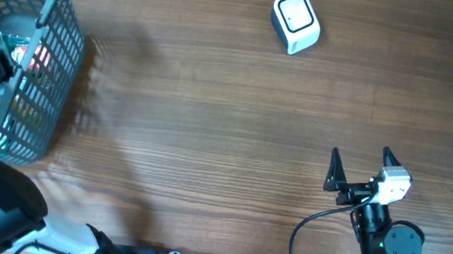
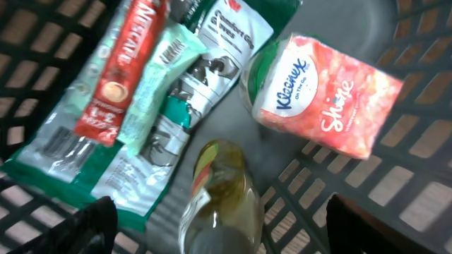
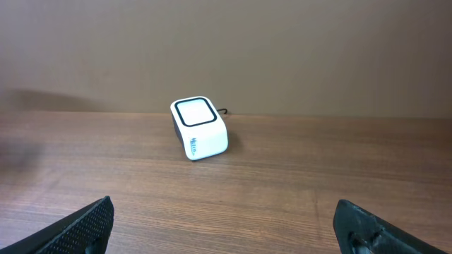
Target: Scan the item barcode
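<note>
Closest to us, a bottle [image 2: 219, 187] of yellowish liquid lies between the spread fingertips of the left gripper [image 2: 215, 231]; we see neither finger touching it. Beside it in the basket [image 1: 55, 43]: Kleenex pack [image 2: 328, 95], red Nescafé sachet [image 2: 116, 67], green-and-white pouch [image 2: 212, 63]. Right gripper [image 1: 361, 153] hovers splayed wide, holding nothing. Scanner [image 1: 295, 22] stands well apart on the table [image 1: 209, 125].

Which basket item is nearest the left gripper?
The clear bottle of yellowish liquid, framed between the left gripper's fingers; the pink Kleenex tissue pack and green-and-white packets lie farther away.
</note>
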`<state>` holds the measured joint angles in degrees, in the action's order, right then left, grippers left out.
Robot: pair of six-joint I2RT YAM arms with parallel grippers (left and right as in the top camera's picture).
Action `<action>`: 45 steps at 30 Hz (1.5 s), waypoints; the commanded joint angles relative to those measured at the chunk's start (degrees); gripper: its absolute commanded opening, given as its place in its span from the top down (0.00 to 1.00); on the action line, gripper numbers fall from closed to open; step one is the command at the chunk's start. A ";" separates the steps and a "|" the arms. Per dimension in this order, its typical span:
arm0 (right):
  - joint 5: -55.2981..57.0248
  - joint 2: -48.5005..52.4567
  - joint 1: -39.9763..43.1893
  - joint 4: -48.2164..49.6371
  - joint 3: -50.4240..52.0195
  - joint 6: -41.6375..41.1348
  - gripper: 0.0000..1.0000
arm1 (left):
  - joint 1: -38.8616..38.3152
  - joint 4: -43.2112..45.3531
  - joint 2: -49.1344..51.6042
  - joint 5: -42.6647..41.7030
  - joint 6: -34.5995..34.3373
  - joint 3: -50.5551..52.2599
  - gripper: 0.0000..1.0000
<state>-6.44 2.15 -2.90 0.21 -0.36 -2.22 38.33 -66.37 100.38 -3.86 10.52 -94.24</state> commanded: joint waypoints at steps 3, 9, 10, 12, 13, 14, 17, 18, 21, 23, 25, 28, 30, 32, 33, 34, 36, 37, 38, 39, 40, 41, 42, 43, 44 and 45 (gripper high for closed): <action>-0.85 -0.04 0.24 0.22 0.07 0.68 0.00 | 0.48 -0.24 3.80 -1.92 4.11 0.28 0.19; -0.87 -0.04 0.24 0.22 0.07 0.66 0.00 | 0.48 -0.26 4.66 -1.88 4.33 0.42 0.35; -0.85 -0.04 0.24 0.22 0.07 0.66 0.00 | 0.48 -0.28 4.66 -1.86 4.33 0.52 0.35; -0.85 -0.04 0.24 0.22 0.07 0.66 0.00 | 0.70 -0.72 4.66 -1.81 4.31 0.61 0.34; -0.85 -0.04 0.24 0.22 0.07 0.66 0.00 | 0.83 -0.96 4.66 -1.68 4.31 0.61 0.35; -0.85 -0.04 0.24 0.22 0.07 0.68 0.00 | 0.98 -1.33 4.66 -1.68 4.31 0.61 0.34; -0.85 -0.04 0.24 0.24 0.07 0.66 0.00 | 1.07 -1.53 4.66 -1.66 4.28 0.79 0.34; -0.87 -0.04 0.24 0.22 0.07 0.68 0.00 | 1.07 -1.49 4.66 -1.66 4.31 1.29 0.34; -0.87 -0.04 0.24 0.22 0.07 0.68 0.00 | 1.07 -0.35 4.66 -1.64 4.28 3.28 0.34; -0.87 -0.04 0.24 0.22 0.07 0.66 0.00 | 1.07 0.44 4.66 -1.66 4.28 4.28 0.34; -0.85 -0.04 0.24 0.22 0.07 0.66 0.00 | 1.07 1.31 4.66 -1.68 4.28 4.55 0.34; -0.87 -0.04 0.24 0.22 0.07 0.66 0.00 | 1.07 1.88 4.66 -1.70 4.28 4.55 0.35; -0.85 -0.04 0.24 0.22 0.07 0.68 0.00 | 1.07 1.88 4.66 -1.70 4.26 4.55 0.39; -0.85 -0.04 0.24 0.22 0.07 0.66 0.00 | 1.07 1.88 4.66 -1.68 4.28 4.55 0.45; -0.87 -0.04 0.24 0.22 0.07 0.66 0.00 | 1.07 1.88 4.63 -1.68 4.26 4.55 0.49; -0.85 -0.04 0.24 0.22 0.07 0.66 0.00 | 1.07 1.86 4.63 -1.68 4.26 4.55 0.52; -0.85 -0.04 0.24 0.22 0.07 0.68 0.00 | 1.07 1.88 4.63 -1.70 4.26 4.55 0.55; -0.85 -0.04 0.24 0.22 0.07 0.66 0.00 | 1.07 1.92 4.59 -1.70 4.26 4.55 0.55; -0.87 -0.04 0.24 0.22 0.07 0.68 0.00 | 1.07 2.10 4.52 -1.68 4.24 4.55 0.56; -0.85 -0.04 0.24 0.22 0.07 0.68 0.00 | 1.07 2.34 4.26 -1.70 4.22 4.52 0.56; -0.85 -0.04 0.24 0.22 0.07 0.68 0.00 | 1.07 2.62 3.78 -1.77 4.04 4.42 0.57; -0.85 -0.04 0.24 0.22 0.07 0.68 0.00 | 1.07 2.80 3.34 -1.95 4.04 4.07 0.58; -0.87 -0.04 0.24 0.22 0.07 0.68 0.00 | 1.07 2.82 2.73 -1.95 4.02 3.37 0.59; -0.85 -0.04 0.24 0.22 0.07 0.66 0.00 | 1.07 2.80 2.23 -1.97 4.02 2.69 0.61; -0.85 -0.04 0.24 0.22 0.07 0.68 0.00 | 1.05 2.80 1.33 -2.36 4.04 1.62 0.66; -0.85 -0.04 0.24 0.22 0.07 0.66 0.00 | 1.07 2.93 0.68 -2.60 4.02 1.05 0.66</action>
<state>-6.44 2.15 -2.90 0.19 -0.36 -2.22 39.07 -63.86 104.49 -4.71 14.46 -90.21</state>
